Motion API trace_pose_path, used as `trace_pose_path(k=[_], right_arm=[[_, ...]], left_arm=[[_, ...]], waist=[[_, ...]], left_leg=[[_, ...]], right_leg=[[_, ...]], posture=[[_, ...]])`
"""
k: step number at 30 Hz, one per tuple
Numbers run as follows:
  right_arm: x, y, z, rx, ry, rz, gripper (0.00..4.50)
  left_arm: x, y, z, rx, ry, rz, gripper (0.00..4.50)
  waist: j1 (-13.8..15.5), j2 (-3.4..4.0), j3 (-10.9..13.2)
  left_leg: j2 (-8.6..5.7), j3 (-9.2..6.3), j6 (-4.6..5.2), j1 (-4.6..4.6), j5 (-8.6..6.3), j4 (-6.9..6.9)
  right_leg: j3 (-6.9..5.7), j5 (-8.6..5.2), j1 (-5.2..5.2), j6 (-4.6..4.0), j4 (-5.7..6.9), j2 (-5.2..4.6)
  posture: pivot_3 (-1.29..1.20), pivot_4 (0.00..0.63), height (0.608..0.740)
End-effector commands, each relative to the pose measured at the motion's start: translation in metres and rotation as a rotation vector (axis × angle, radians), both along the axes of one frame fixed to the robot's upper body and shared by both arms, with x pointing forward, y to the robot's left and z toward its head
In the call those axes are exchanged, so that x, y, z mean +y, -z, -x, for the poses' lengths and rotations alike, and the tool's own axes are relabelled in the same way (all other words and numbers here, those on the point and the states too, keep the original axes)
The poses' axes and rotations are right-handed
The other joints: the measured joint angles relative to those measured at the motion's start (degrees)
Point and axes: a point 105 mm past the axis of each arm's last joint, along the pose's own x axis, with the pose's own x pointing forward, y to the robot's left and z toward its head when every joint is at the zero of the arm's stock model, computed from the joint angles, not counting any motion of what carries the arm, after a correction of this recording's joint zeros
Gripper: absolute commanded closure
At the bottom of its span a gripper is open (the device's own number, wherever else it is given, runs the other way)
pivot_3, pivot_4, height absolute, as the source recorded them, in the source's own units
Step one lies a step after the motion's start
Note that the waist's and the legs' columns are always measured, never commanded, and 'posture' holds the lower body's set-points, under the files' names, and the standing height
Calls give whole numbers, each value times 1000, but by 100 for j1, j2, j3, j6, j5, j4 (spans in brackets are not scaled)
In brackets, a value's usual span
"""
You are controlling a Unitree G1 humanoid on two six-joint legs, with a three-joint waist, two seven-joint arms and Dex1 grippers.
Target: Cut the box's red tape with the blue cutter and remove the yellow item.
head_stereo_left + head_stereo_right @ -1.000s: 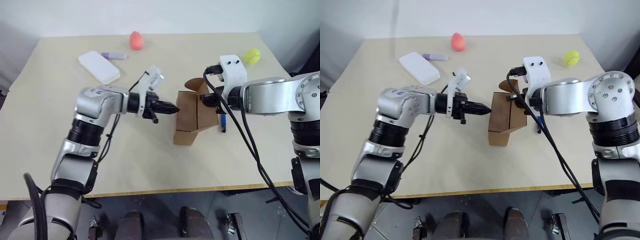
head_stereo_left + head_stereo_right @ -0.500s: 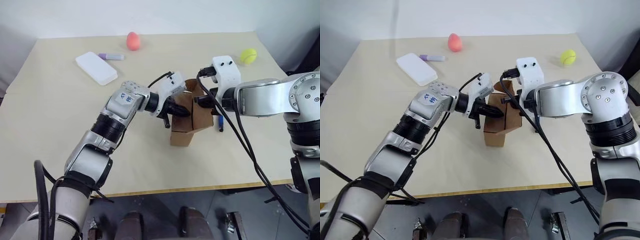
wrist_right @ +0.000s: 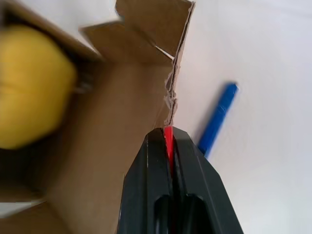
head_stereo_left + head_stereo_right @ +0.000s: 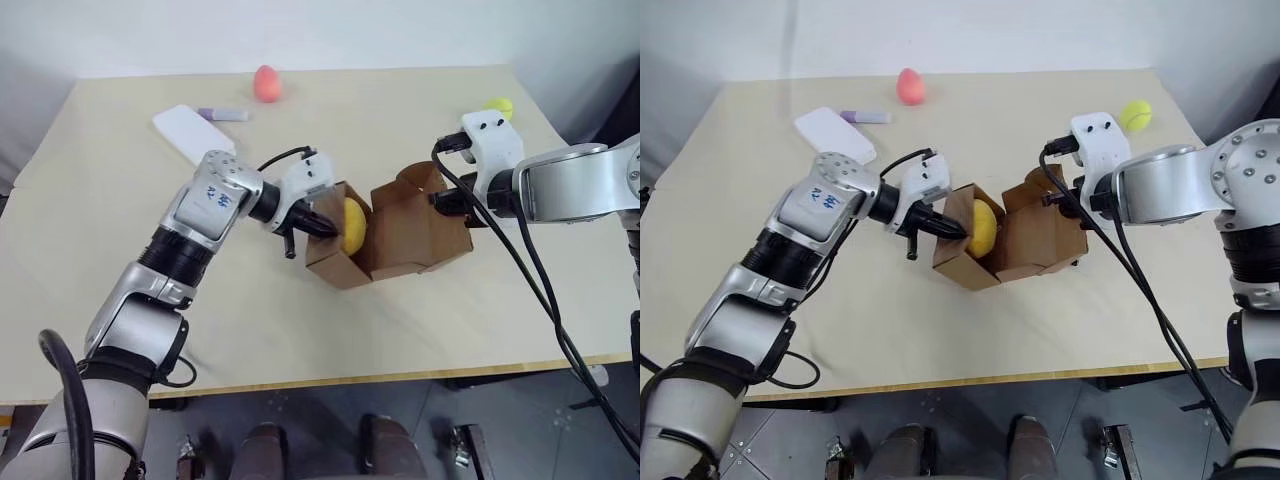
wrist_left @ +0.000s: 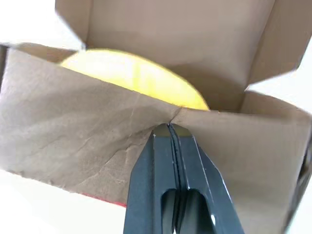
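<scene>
Left gripper (image 5: 168,127) is shut tight, its tips pressed against the box's side wall, the card creased where the black fingers push, and the right gripper (image 3: 168,130) is clamped just as narrow on the opposite flap, a sliver of the red tape (image 3: 168,141) caught between its tips. Between them the box (image 4: 395,240) lies spread open on its side, flap pulled open to the right, its mouth turned toward the right arm. The yellow item (image 4: 352,227) sits right in that opening, rounded and plump, part tucked behind the left-hand wall. The blue cutter (image 3: 217,119) lies flat on the table just beside the box on the right gripper's side, its long axis running away from the box edge at a slant. All of this sits on a pale wooden table (image 4: 300,330); along the far edge rest a white case (image 4: 190,132), a purple marker (image 4: 222,114) and a pinkish-red egg (image 4: 265,82), with a tennis ball (image 4: 1133,114) off at the far right corner. Behind, a plain light wall.
</scene>
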Motion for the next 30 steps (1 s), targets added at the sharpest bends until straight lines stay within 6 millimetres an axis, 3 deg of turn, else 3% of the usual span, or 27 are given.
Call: trace_pose_path(k=[1,4,5,10,14,16,19,26,30], right_arm=[[-2,12,1,31,-17,-7,4488],[0,22,1,53,-30,-15,4488],[1,30,1,72,-38,-13,4488],[7,52,2,96,-74,-25,4488],[11,52,2,24,-127,16,4488],[13,47,2,-28,-160,0,4068],[11,40,4,-84,-206,-7,3655],[-11,33,3,-155,-231,-7,3655],[-23,32,3,-172,-237,3,2549]], left_arm=[[-1,37,12,125,-25,-51,4500],[0,38,13,133,-46,-34,4500],[-1,40,13,139,-59,-20,4500],[-4,43,9,143,-94,13,4500],[-3,43,8,139,-104,25,4500],[0,42,7,143,-112,22,4500],[6,40,5,151,-135,11,4110],[18,27,-1,123,-184,22,3142],[23,24,-1,119,-196,21,1987]], waist=[[76,3,-1],[159,-2,5],[161,-1,5],[155,-1,5],[138,0,5],[136,0,5],[142,0,5],[135,0,5],[131,0,5]], left_leg=[[-1,0,1,-2,0,1],[-1,-3,7,-41,-4,32],[0,-15,10,-92,-6,71],[-1,-13,16,-99,-9,82],[-1,-11,16,-98,-9,82],[-1,-11,16,-98,-9,82],[-1,-11,16,-97,-9,82],[-2,-9,16,-95,-9,83],[-2,-8,16,-95,-9,83]], right_leg=[[0,0,1,0,-1,0],[-6,1,-18,2,-2,-1],[-18,2,-43,3,3,-1],[-19,15,-44,14,0,-2],[-18,15,-45,13,1,-2],[-18,15,-45,13,2,-2],[-18,15,-45,13,2,-2],[-17,15,-45,13,5,-2],[-17,15,-45,13,5,-2]], posture=[[0,150,740],[0,150,740],[0,150,740],[0,150,740],[0,150,740],[0,150,740],[0,150,740],[0,150,740],[0,150,740]])
